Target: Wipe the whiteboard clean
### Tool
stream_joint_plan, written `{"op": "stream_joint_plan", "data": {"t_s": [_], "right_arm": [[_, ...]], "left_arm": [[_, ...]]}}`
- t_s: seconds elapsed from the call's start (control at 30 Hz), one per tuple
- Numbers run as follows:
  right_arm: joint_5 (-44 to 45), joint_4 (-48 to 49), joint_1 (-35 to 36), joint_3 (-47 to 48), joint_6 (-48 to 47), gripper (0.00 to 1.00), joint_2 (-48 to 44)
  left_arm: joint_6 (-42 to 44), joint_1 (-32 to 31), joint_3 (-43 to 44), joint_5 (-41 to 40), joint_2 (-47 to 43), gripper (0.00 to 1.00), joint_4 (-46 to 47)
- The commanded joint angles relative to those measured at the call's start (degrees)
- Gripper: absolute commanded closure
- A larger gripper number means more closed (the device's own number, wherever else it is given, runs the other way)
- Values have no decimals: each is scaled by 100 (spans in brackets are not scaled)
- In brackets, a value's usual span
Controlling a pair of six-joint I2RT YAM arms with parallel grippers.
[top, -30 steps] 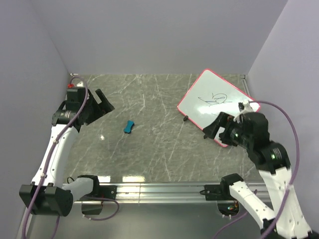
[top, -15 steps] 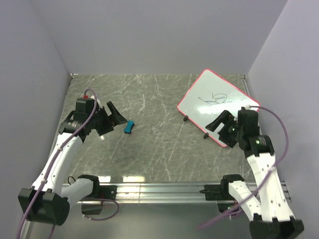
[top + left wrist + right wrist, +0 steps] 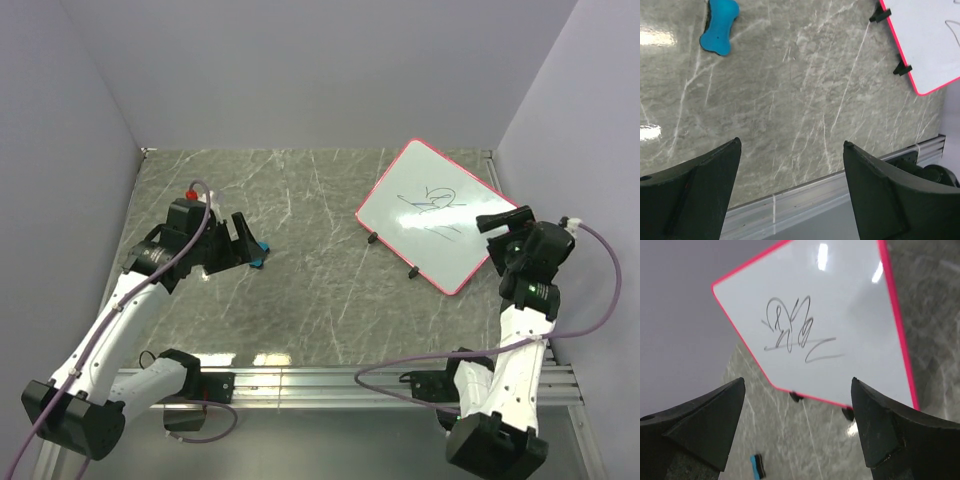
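Note:
The whiteboard (image 3: 430,215), pink-framed with a black scribble (image 3: 430,205), lies slanted at the table's back right. It also shows in the right wrist view as the whiteboard (image 3: 840,315) with its scribble (image 3: 795,332). My right gripper (image 3: 497,238) hovers open by the board's right edge, holding nothing. A small blue eraser (image 3: 259,254) lies left of centre, partly hidden by my left gripper (image 3: 245,245), which is open high above the table. The left wrist view has the eraser (image 3: 720,32) ahead of the open left gripper (image 3: 792,143) and the whiteboard (image 3: 930,40) at top right. The eraser (image 3: 757,466) shows far beyond the right gripper (image 3: 798,381).
The grey marble table (image 3: 310,290) is boxed in by lilac walls on the left, back and right. An aluminium rail (image 3: 330,380) with both arm bases runs along the near edge, and the rail (image 3: 790,200) shows low in the left wrist view. The board's black feet (image 3: 902,69) stick out.
My left arm has swung right and down towards the eraser, its jaws narrowing slightly. My right arm has drawn back from over the board's near corner to its right edge.

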Motion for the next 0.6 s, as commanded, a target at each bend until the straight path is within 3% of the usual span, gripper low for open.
{"op": "stream_joint_plan", "data": {"t_s": [0.0,0.3,0.57], "right_arm": [[-161,949,-491,-246,-80,7,0],[-1172,2953,-1573,-888,254,6,756],[-1875,3578,-1864,-993,-229,6,1432]], "left_arm": [[138,-167,155,-98,0,13,17],[138,-264,6,8,-122,14,254],[419,-264,-171,-54,-175,14,395]]}}
